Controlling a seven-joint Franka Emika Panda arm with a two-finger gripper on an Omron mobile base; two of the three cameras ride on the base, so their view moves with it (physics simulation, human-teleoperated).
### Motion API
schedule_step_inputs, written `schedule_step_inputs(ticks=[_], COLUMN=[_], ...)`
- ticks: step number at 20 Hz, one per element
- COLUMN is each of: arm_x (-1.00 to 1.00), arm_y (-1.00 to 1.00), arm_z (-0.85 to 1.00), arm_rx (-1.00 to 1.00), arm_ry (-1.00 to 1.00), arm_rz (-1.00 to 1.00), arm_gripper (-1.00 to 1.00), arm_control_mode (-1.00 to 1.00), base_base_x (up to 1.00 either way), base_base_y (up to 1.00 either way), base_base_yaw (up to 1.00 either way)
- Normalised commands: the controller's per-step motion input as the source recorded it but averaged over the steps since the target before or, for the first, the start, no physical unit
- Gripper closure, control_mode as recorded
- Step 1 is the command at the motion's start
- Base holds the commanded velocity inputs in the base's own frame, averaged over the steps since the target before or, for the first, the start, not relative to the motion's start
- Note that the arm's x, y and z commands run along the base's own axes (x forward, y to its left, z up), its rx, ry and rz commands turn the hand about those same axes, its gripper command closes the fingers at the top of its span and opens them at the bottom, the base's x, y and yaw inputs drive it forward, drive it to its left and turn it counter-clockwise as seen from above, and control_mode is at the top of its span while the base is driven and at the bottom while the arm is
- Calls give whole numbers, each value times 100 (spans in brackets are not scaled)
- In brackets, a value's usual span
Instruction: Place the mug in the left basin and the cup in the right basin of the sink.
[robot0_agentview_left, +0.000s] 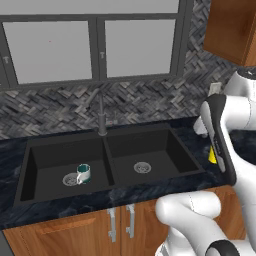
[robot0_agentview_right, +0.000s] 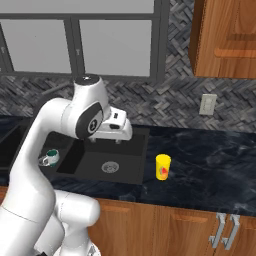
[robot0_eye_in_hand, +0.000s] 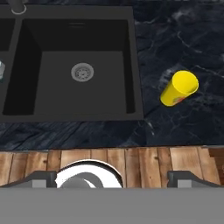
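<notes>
The white-grey mug (robot0_agentview_left: 83, 173) with a teal inside stands upright in the left basin (robot0_agentview_left: 47, 160) of the black sink, beside its steel drain (robot0_agentview_left: 70, 179). It is also visible past the arm (robot0_agentview_right: 49, 157). The yellow cup (robot0_agentview_right: 162, 166) with a red mark stands on the dark counter, right of the right basin (robot0_agentview_right: 127, 159). From the hand camera, the cup (robot0_eye_in_hand: 178, 89) lies to the right of the right basin (robot0_eye_in_hand: 103, 87). My gripper (robot0_agentview_right: 105, 140) hovers over the right basin, open, with nothing between its fingertips (robot0_eye_in_hand: 41, 178).
A dark faucet (robot0_agentview_left: 102, 117) rises behind the centre divider. The black marble counter (robot0_agentview_right: 210, 175) stretches right of the cup, with a wall outlet (robot0_agentview_right: 208, 104) and a wooden wall cabinet (robot0_agentview_right: 225, 35) above it. Wooden cabinet doors (robot0_agentview_left: 100, 225) run below the sink.
</notes>
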Motion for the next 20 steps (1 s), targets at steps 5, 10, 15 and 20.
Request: schedule_step_inputs(ticks=[5, 10, 15, 20], arm_x=[8, 13, 8, 9], arm_y=[-13, -9, -23, -27], arm_z=[0, 1, 0, -6], arm_rx=[-5, -5, 0, 0], arm_ry=[0, 2, 6, 2], arm_rz=[0, -4, -4, -1], arm_gripper=[-100, -100, -100, -100], arm_control_mode=[-100, -100, -100, -100], base_base_x=[0, 0, 0, 0], base_base_y=[0, 0, 0, 0], base_base_yaw=[0, 0, 0, 0])
